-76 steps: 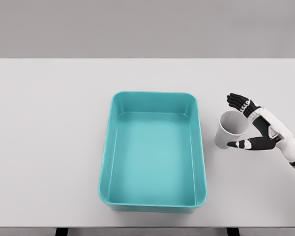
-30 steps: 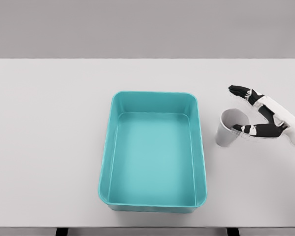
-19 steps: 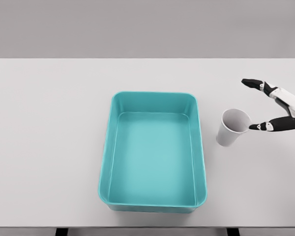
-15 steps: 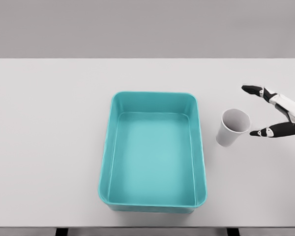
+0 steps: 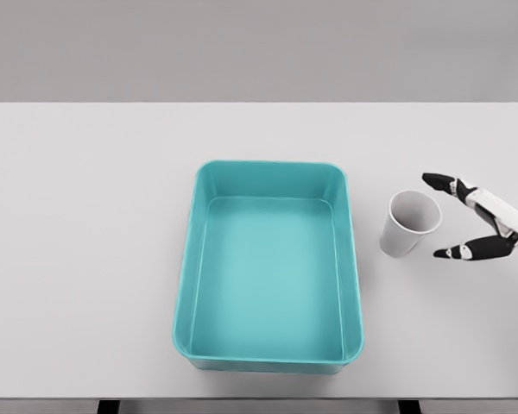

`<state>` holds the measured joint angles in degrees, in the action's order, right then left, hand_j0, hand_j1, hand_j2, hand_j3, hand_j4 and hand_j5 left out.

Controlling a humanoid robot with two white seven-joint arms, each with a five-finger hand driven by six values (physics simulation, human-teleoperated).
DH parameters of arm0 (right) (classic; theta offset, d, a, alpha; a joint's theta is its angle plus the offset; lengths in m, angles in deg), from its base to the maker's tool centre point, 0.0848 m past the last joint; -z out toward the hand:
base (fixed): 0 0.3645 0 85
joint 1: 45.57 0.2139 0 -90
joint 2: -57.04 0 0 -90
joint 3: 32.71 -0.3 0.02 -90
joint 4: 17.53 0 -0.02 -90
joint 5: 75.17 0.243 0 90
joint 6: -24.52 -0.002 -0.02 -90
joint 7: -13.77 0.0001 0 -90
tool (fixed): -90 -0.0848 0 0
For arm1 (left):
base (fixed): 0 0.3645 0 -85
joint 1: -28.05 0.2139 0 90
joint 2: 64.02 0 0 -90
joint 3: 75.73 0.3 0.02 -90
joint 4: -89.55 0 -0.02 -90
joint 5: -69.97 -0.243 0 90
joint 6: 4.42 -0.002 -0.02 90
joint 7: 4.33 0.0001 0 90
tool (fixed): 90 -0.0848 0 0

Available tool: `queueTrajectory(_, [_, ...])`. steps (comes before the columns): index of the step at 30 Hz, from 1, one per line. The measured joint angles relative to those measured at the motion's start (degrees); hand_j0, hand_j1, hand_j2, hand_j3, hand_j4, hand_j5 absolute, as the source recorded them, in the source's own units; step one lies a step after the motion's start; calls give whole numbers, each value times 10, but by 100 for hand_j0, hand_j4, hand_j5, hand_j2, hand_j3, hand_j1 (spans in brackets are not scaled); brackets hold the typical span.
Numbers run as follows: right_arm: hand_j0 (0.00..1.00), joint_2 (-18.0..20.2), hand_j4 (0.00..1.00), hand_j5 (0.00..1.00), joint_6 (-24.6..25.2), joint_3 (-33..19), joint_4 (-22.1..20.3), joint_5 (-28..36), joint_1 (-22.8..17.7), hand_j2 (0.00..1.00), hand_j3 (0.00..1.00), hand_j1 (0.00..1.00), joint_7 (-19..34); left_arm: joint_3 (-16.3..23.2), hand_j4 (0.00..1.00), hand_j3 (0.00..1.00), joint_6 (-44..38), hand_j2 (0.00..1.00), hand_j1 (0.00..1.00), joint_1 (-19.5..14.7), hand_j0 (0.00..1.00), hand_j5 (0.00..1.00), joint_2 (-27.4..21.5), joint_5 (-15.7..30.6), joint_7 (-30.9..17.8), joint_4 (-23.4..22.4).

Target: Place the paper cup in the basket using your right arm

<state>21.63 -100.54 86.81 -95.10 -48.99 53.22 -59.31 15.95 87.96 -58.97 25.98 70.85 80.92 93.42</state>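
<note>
Grey backdrop wall, plain, behind everything.

Item 1: wide white rectangular tabletop (image 5: 86, 259), spans full view; largest object.

Item 2: teal rectangular plastic basket (image 5: 184, 285), centre of tabletop, long axis running near-to-far, open top, nothing inside.

Item 3: white paper cup (image 5: 407, 224), on tabletop just right of basket's right wall, not touching it. Mouth up, cup standing upright on its base. Outside the basket; task not yet done.

Item 4: right hand (image 5: 482, 224), white w/ black fingers (image 5: 440, 182), enters at right edge. Thumb and fingers spread wide apart, holding nothing. Opening faces left, toward cup. Upper fingertip near cup's rim, lower fingertip just right of cup's side; no contact visible.

Key relation: cup lies directly left of right hand, between hand and basket. Judgement: hand needs a short leftward reach to bracket cup, close, then lift over basket wall.

Left arm: not in view.
</note>
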Motion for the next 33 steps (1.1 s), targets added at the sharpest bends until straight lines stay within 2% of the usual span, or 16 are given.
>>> queueTrajectory(13, [100, -37, 100, 100, 0, 15, 20, 1, 5, 100, 100, 100, 0, 0, 100, 100, 0, 100, 100, 0, 100, 100, 0, 0, 0, 0])
queueTrajectory(33, [100, -64, 100, 100, 0, 26, 14, 9, 18, 100, 100, 100, -1, 0, 100, 100, 0, 100, 100, 0, 100, 100, 0, 0, 0, 0])
